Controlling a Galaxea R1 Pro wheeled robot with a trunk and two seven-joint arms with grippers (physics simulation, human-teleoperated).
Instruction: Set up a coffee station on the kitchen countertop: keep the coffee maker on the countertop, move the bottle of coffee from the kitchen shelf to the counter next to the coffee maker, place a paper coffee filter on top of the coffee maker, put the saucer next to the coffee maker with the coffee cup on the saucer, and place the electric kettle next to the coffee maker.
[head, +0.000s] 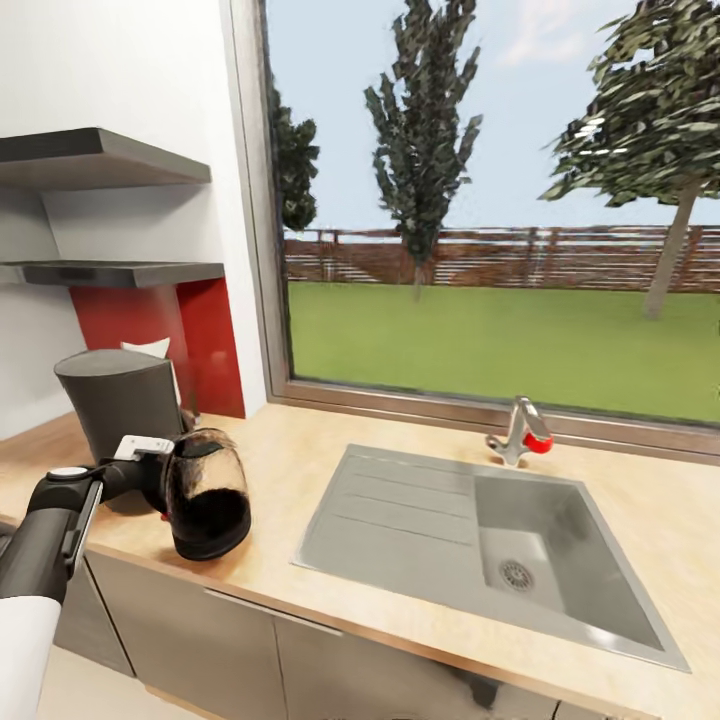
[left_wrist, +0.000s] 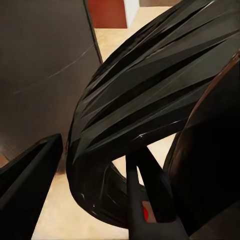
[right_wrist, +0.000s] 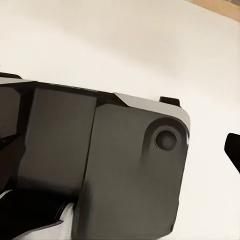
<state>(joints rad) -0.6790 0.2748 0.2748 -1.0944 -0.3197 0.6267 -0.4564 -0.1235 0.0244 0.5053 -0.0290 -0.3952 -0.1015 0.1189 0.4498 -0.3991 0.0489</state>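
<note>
One gripper, the left gripper (head: 160, 478), was clamped on the black handle of the electric kettle (head: 207, 492), which hung tilted at the countertop's (head: 300, 450) front edge, just beside the coffee maker (head: 120, 405). Its base faced the countertop; righting it seemed the next need. The right gripper's state could not be told.

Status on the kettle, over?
Left end effector shut on kettle, kettle tilted at counter edge. Coffee maker right beside it. Right end effector: state unclear.
</note>
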